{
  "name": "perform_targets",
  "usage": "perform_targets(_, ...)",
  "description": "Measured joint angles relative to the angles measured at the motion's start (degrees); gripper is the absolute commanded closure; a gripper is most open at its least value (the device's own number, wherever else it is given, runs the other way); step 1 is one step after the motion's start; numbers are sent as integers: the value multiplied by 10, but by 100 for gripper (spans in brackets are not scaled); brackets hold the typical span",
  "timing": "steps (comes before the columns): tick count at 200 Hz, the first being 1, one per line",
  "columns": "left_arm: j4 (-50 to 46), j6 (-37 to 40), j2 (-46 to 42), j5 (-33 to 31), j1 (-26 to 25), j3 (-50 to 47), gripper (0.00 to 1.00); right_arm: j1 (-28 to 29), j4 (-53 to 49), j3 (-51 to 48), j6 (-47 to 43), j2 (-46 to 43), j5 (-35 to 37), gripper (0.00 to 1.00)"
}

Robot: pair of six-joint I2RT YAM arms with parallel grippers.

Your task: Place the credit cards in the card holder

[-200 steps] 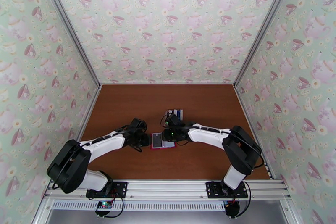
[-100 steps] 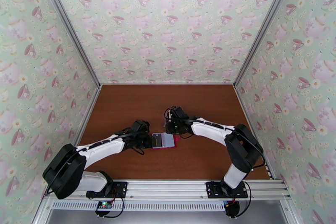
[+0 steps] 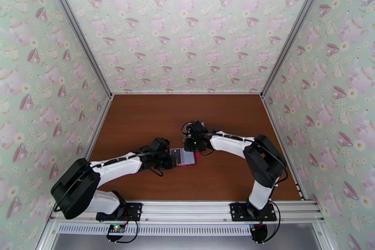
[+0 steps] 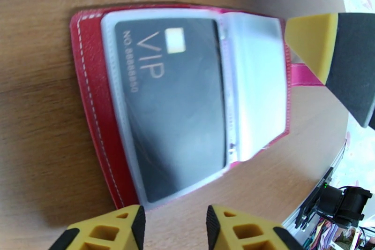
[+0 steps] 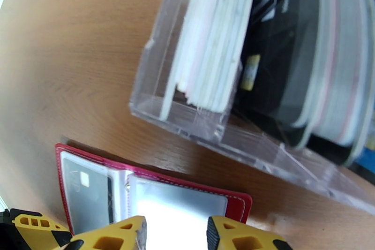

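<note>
The red card holder lies open on the table between the two grippers. A black VIP credit card sits in its left clear sleeve, and the right sleeve looks empty. My left gripper is open at the holder's left edge, its yellow fingers low over the table. My right gripper is open above the holder's far edge, with nothing held. More credit cards, a white stack and black ones, stand in the clear slotted stand just beyond the card holder.
The brown table is boxed in by wallpapered walls on three sides. The holder's pink snap tab sticks out toward my right gripper's yellow fingertip. A metal rail runs along the near edge.
The right gripper has pulled back from over the card holder toward the stand. The holder now lies spread open. The left gripper has slid right, up to the holder's edge.
</note>
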Motion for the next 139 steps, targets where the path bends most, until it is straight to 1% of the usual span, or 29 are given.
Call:
perform_targets(18,7,0,7,-1,0,-1,57,0,0,0,0,6,-1,61)
perform_targets(99,20,0,10,-4,0,-1,46,0,8,-5,0,8,-14,61)
perform_targets(139,40,0,9,3,7,-9,45,0,18,-18,1,4,-17,61)
